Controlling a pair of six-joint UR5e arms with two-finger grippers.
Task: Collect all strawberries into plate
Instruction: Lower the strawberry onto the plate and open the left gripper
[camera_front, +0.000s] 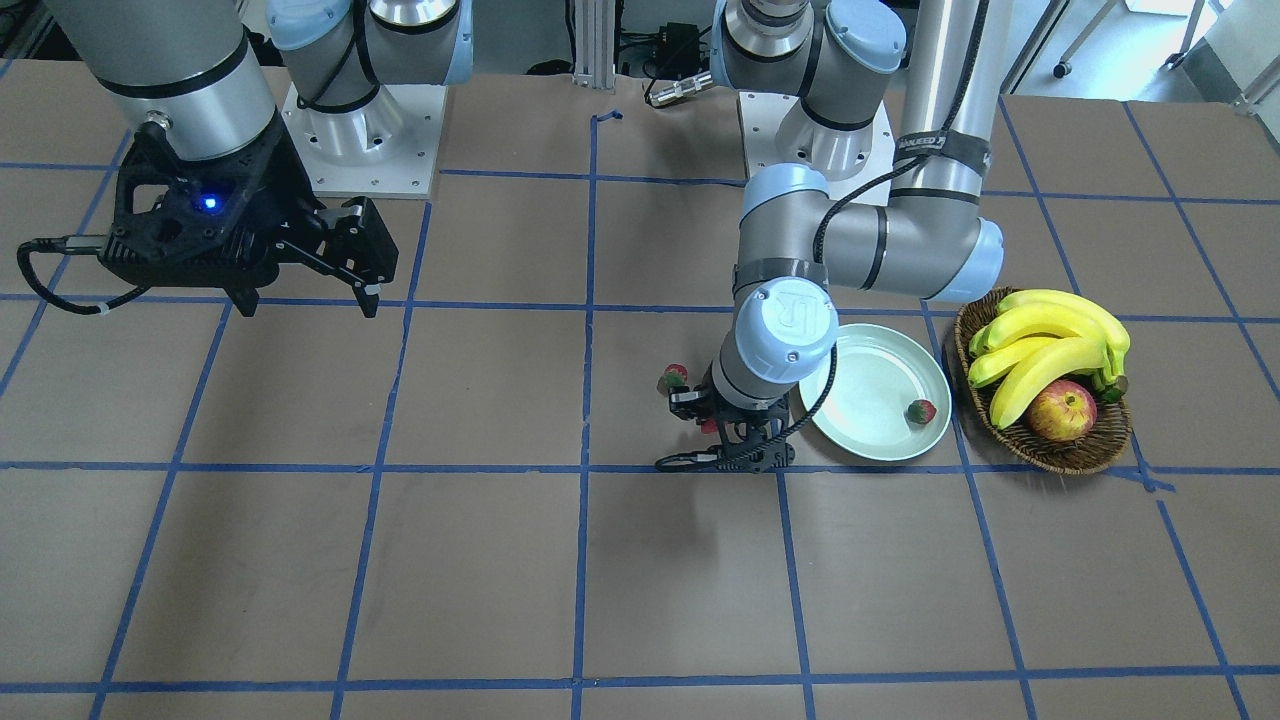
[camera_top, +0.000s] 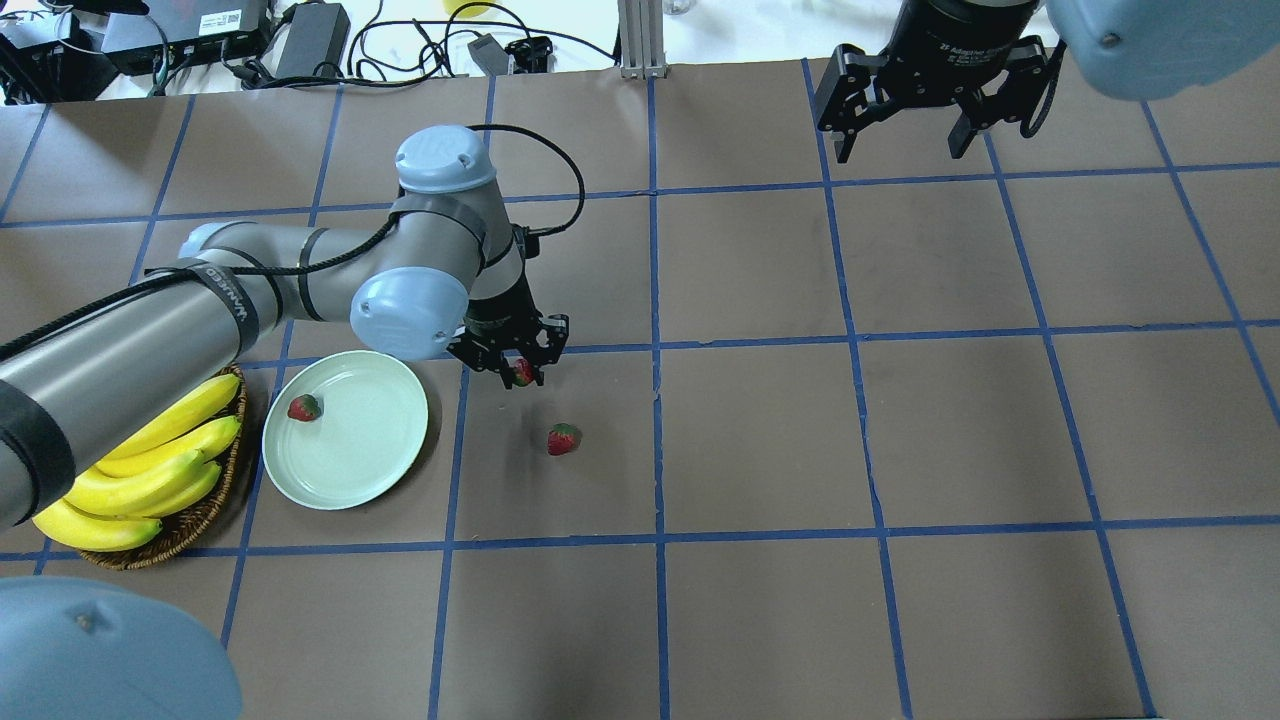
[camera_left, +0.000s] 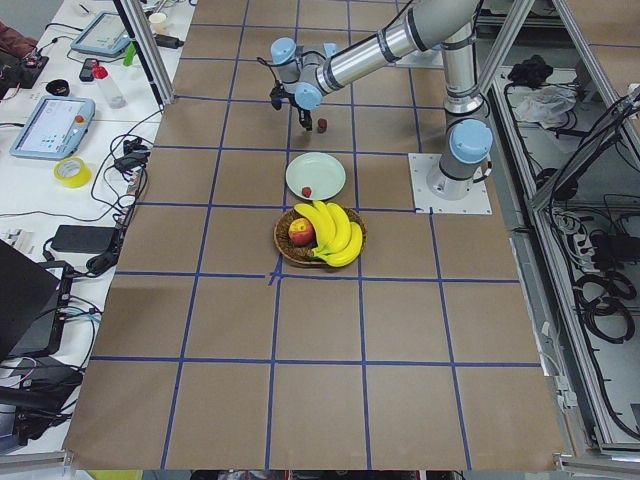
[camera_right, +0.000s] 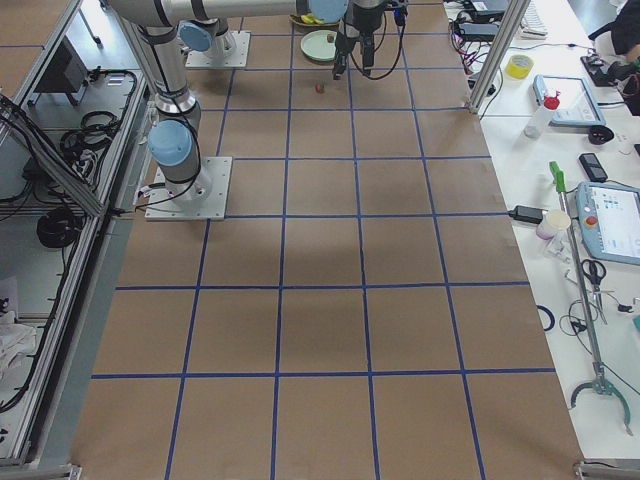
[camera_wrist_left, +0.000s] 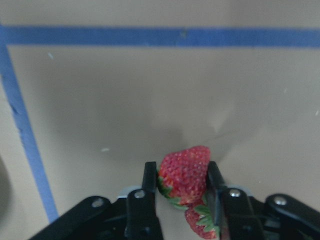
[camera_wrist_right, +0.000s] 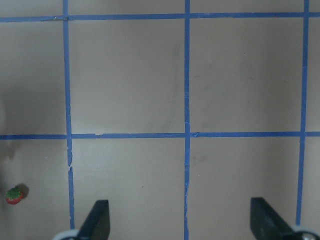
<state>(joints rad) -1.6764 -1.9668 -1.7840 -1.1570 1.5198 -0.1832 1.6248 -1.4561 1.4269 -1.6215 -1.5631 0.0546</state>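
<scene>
Being pinched between the two black fingers of the left gripper (camera_top: 512, 362), one small red strawberry with a green leafy cap (camera_wrist_left: 184, 171) is kept from dropping. It is held by its sides, just beside the round pale mint-green plate with a raised rim (camera_top: 350, 455), likely so that it can be carried across to the plate. Whether it is lifted off the brown paper table with blue tape lines (camera_top: 760, 430) cannot be told for sure. A second strawberry (camera_top: 303, 407) is already lying inside the plate, near the rim on the basket side, so it is judged to be done. A third strawberry (camera_top: 563, 439) is lying on the table, near the left gripper and apart from the plate, so it is not yet picked up. The right gripper (camera_top: 898, 145) is held up high, well apart from the fruit, with its fingers spread wide and nothing between them, likely to be kept out of the way. The strawberry skin is seen to be bumpy and dotted with tiny seeds, and the fruit is judged to be soft, so a gentle squeeze is called for. The plate is smooth and shallow, so a round fruit could roll in it, but it should be stopped by the rim. Close by the plate, a brown woven wicker basket (camera_top: 190, 522) is filled with smooth yellow bananas (camera_top: 150, 470) and a red-yellow apple (camera_front: 1061, 411); these are not wanted.
</scene>
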